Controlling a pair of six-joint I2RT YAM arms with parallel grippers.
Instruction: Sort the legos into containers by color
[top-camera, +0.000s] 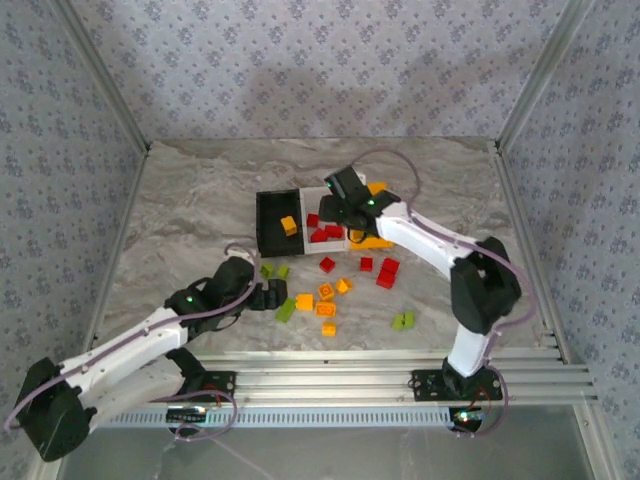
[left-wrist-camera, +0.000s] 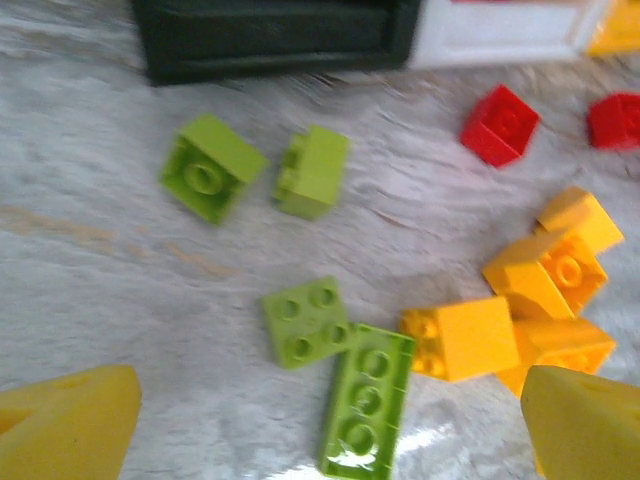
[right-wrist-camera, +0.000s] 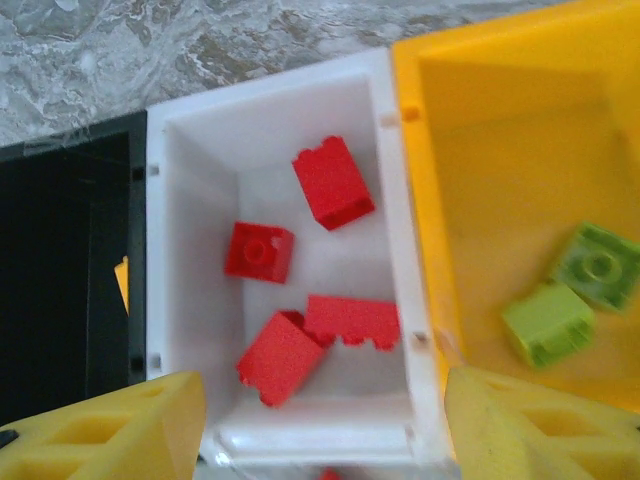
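Observation:
My left gripper (left-wrist-camera: 325, 425) is open low over the table, its yellow fingers either side of a long lime green lego (left-wrist-camera: 365, 400) and a square green one (left-wrist-camera: 305, 320). Yellow-orange legos (left-wrist-camera: 465, 335) lie just to their right. My right gripper (right-wrist-camera: 320, 430) is open above the white container (right-wrist-camera: 400, 250), which holds several red legos (right-wrist-camera: 333, 187); nothing is between its fingers. The orange-yellow container (right-wrist-camera: 500, 150) holds two green legos (right-wrist-camera: 545, 322). The black container (top-camera: 275, 222) holds one yellow-orange lego (top-camera: 289, 226).
Two more green legos (left-wrist-camera: 205, 165) lie near the black container's wall (left-wrist-camera: 270, 40). Loose red legos (top-camera: 388, 272) and a green pair (top-camera: 403, 320) sit on the marble table toward the right. The three containers stand side by side mid-table.

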